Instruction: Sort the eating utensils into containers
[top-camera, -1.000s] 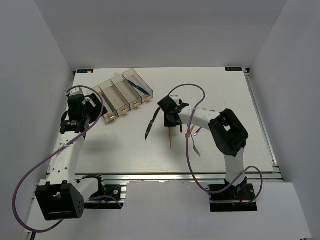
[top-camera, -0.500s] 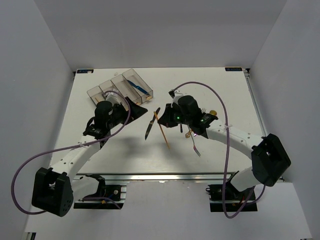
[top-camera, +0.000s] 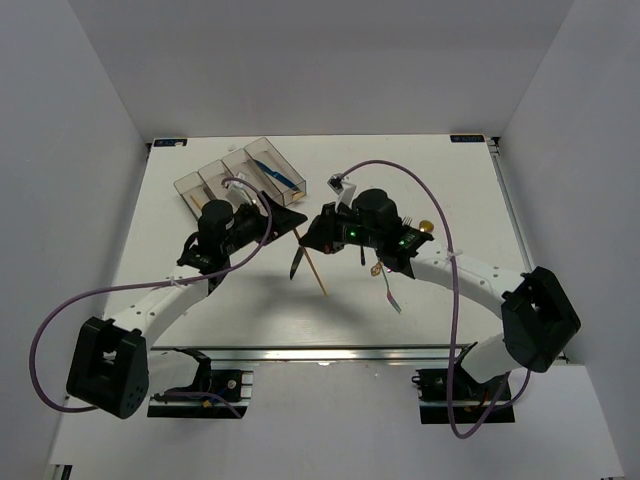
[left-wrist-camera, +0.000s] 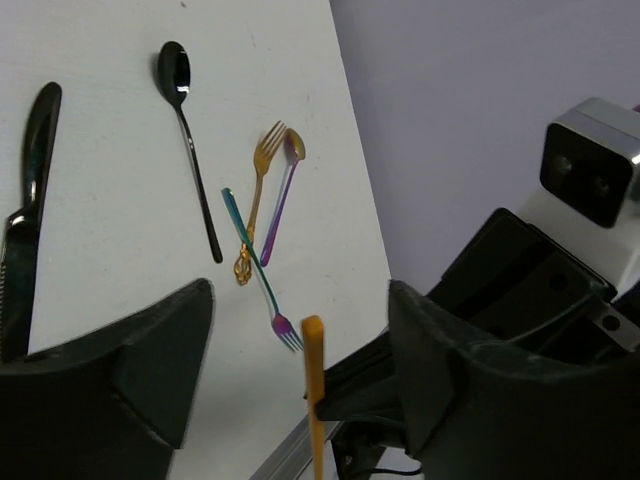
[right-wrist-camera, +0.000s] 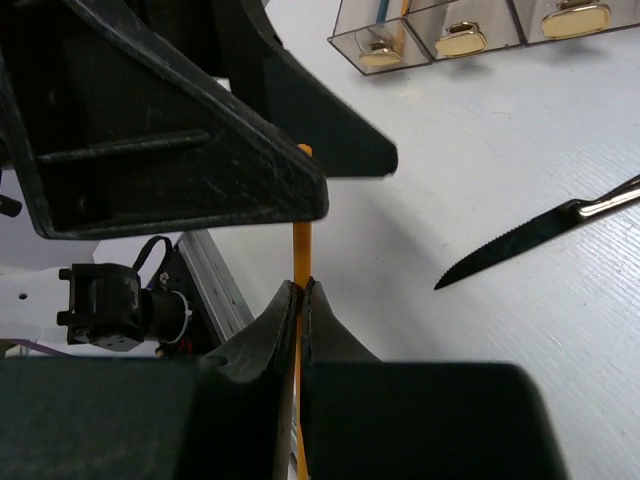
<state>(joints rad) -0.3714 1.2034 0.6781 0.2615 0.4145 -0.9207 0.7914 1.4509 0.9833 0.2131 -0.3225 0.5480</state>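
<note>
Chopstick (top-camera: 316, 276) handover, beside the knife (top-camera: 299, 260).
The left gripper (left-wrist-camera: 300, 295), jaws apart, had swung in to straddle the chopstick tip; the right gripper (right-wrist-camera: 300, 290) clenched its shaft; binning pending.

Glossy black knife (right-wrist-camera: 540, 235), matt wooden chopstick (right-wrist-camera: 301, 225), clear plastic containers (top-camera: 232, 172).

A white desk (top-camera: 450, 180) fills the middle of the overhead view. Plain pale grey walls (top-camera: 320, 60) enclose it on the left, far and right sides. A silvery metal rail (top-camera: 340, 352) runs along its near edge. A small black tag (top-camera: 168, 143) marks the far left corner, and a second tag (top-camera: 466, 137) marks the far right.
</note>
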